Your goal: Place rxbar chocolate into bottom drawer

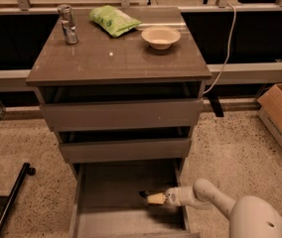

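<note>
The small, flat, black-wrapped rxbar chocolate (pixel 143 195) shows as a dark sliver sticking out just left of the tan fingers (pixel 157 199). They are opening at its near end. Bar and gripper (pixel 151 198) hang low inside the open grey-brown bottom drawer (pixel 111 202), toward its right wall, with bare grey floor spreading to the left of the fingers and just below them.

The step in hand appears to be the placing itself. Whether the bar already touches the floor cannot be told. The next move probably calls for a short descent, parting the fingers further to let the bar lie flat, then backing out to the right without brushing the drawer wall.

Well above the fingers, the brown desk (pixel 116 58) carries a puffy green bag (pixel 113 20), a cream bowl (pixel 161 36) and a metal can (pixel 68 24).
</note>
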Tool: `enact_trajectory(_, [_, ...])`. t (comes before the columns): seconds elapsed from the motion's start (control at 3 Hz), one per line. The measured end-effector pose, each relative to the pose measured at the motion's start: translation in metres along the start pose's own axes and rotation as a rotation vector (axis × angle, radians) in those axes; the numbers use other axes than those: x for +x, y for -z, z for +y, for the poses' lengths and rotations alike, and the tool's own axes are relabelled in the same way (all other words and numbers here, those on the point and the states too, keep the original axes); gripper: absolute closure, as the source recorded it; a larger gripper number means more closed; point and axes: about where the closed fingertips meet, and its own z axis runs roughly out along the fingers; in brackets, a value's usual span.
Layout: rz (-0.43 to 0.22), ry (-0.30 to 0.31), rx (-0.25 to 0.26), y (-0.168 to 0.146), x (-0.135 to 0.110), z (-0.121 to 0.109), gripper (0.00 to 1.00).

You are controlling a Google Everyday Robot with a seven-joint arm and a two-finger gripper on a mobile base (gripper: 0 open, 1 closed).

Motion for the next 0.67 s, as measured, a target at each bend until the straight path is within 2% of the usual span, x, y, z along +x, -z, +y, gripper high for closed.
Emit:
enact_trajectory(0.33, [-0.009,0.004,0.007,0.001,-0.005,-0.0033,0.53])
enact_trajectory(0.67, [-0.008,0.004,0.005,-0.0009,-0.0044,-0.0029,0.29])
